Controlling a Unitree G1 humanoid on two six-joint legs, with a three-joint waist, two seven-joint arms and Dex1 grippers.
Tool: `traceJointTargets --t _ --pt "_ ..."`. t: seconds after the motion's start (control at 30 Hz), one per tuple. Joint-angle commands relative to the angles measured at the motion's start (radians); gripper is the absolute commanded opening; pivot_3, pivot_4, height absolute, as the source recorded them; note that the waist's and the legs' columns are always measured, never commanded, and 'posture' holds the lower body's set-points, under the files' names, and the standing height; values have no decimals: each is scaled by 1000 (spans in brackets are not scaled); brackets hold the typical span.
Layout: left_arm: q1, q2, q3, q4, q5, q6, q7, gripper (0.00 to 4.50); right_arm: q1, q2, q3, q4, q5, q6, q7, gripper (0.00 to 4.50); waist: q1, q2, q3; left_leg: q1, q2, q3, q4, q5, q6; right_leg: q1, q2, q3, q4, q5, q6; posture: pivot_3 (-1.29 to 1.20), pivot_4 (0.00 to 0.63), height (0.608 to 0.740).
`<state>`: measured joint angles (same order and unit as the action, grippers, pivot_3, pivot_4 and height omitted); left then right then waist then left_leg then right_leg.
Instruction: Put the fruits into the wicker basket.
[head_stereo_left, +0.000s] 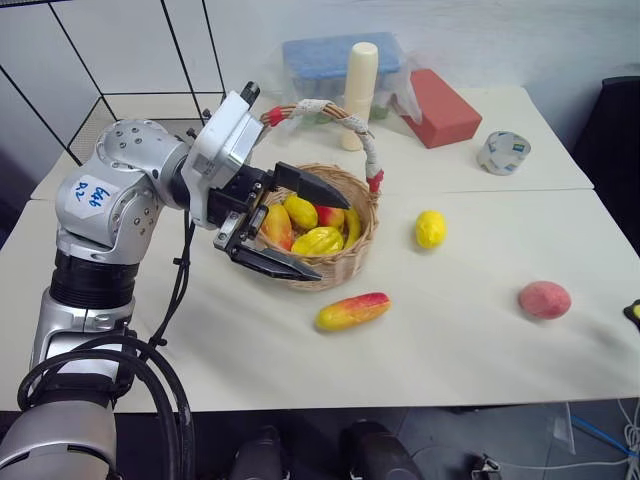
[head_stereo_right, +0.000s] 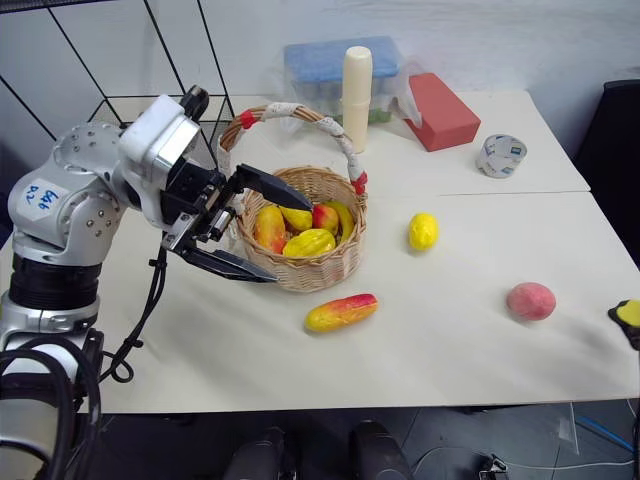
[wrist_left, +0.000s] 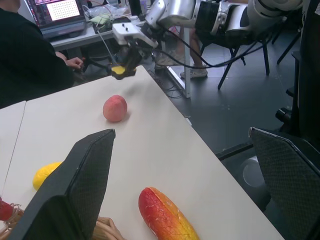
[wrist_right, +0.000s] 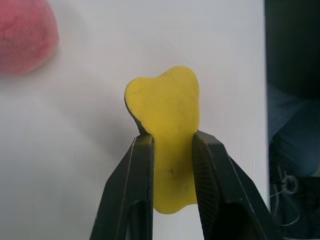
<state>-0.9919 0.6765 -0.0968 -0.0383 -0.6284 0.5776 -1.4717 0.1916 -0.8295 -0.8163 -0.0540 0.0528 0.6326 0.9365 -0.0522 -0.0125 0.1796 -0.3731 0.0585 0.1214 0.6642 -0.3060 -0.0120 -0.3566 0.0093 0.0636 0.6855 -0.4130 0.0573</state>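
Right gripper (wrist_right: 171, 145) clamped on flat yellow sponge (wrist_right: 167, 120) at right frame edge, left gripper (head_stereo_left: 290, 225) jaws apart above wicker basket (head_stereo_left: 340, 262) at center, mango (head_stereo_left: 352, 311) below basket, lemon (head_stereo_left: 430, 229) right, peach (head_stereo_left: 544, 299) far right

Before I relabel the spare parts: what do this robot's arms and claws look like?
The left arm has rounded silver-grey joint housings and a black band, a white sticker with blue handwriting, and looped black cables. Its left claw has two black wedge fingers on a white wrist block. The right claw has matching textured black fingers.
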Motion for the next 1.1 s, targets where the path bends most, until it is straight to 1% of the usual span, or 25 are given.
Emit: traceJointTargets --t 0.03,0.07,0.13,0.3,0.33,0.4,0.5,0.6,0.67,0.73,0.8,0.87,0.9,0.93,1.07,1.1 --pt "-15 15 19 -4 1 -7 -8 4500 11 -24 16 18 23 -1 -35 1768 -1 0 0 0 0 0 0 0 0 0 0 0 0 0 0 0 150 740" --pt "-12 19 22 -6 0 -5 -6 4500 12 -34 15 27 29 2 -38 2018 -1 0 0 0 0 0 0 0 0 0 0 0 0 0 0 0 150 740" --pt "-1 27 28 -14 0 -1 0 4500 12 -58 4 38 43 9 -38 2721 0 0 0 0 0 0 0 0 0 0 0 0 0 0 0 0 150 740" --pt "30 47 45 -39 -8 9 23 4500 11 -132 -65 39 118 44 0 4269 0 0 0 0 0 0 0 0 0 0 0 0 -1 0 0 0 150 740" --pt "37 51 48 -43 -9 10 27 4500 18 -148 -81 37 130 38 15 4492 0 0 0 0 0 0 0 0 0 0 0 0 -1 0 0 0 150 740" --pt "48 59 56 -49 -12 13 33 4500 24 -185 -122 7 184 41 80 4492 0 0 0 0 0 0 0 0 0 0 0 0 -1 0 0 0 150 740" --pt "66 76 63 -52 -5 10 38 4500 23 -236 -168 -97 293 82 199 4492 -1 0 0 0 0 0 -1 0 0 0 0 0 -2 0 0 0 150 740" --pt "83 99 63 -39 16 -8 27 4500 21 -275 -157 -219 390 130 279 4492 -4 0 0 0 0 -1 -1 0 0 1 1 0 -2 0 0 0 150 740" --pt "98 127 63 -23 32 -24 12 4500 -4 -307 -103 -331 491 160 330 4492 -2 -1 1 0 0 -2 -1 0 0 1 1 0 -3 0 0 0 150 740" --pt "110 153 60 -5 51 -43 -4 4500 -57 -337 -21 -420 579 177 340 4492 -4 -2 1 -1 0 -3 -1 0 0 1 1 0 -4 0 0 0 150 740" --pt "113 169 57 8 63 -56 -18 4500 -123 -353 63 -459 625 178 315 4492 -2 -2 1 -1 0 -3 -1 0 0 1 1 0 -4 0 0 0 150 740" --pt "133 204 54 15 90 -87 -43 4500 -279 -342 280 -518 650 142 266 4492 -2 -4 3 -1 0 -3 0 0 0 1 1 -1 -4 0 0 0 150 740" --pt "141 218 54 13 98 -98 -51 4500 -343 -328 373 -539 643 117 252 4492 -4 -5 3 -1 0 -4 0 0 0 1 0 -1 -4 0 0 0 150 740" --pt "142 220 59 5 97 -95 -43 4500 -402 -312 439 -542 637 102 242 4492 -5 -6 3 -1 1 -4 1 0 0 1 0 -1 -4 0 0 0 150 740" --pt "160 243 79 -40 67 -63 -44 4500 -536 -269 566 -515 672 114 220 4492 3 -6 4 -6 1 -5 1 -1 1 -3 -1 -2 -3 0 0 0 150 740" --pt "170 251 80 -46 68 -63 -48 4500 -551 -255 626 -512 636 98 208 4492 1 -7 4 -7 1 -5 1 -1 2 -4 -2 -3 -3 0 0 0 150 740"
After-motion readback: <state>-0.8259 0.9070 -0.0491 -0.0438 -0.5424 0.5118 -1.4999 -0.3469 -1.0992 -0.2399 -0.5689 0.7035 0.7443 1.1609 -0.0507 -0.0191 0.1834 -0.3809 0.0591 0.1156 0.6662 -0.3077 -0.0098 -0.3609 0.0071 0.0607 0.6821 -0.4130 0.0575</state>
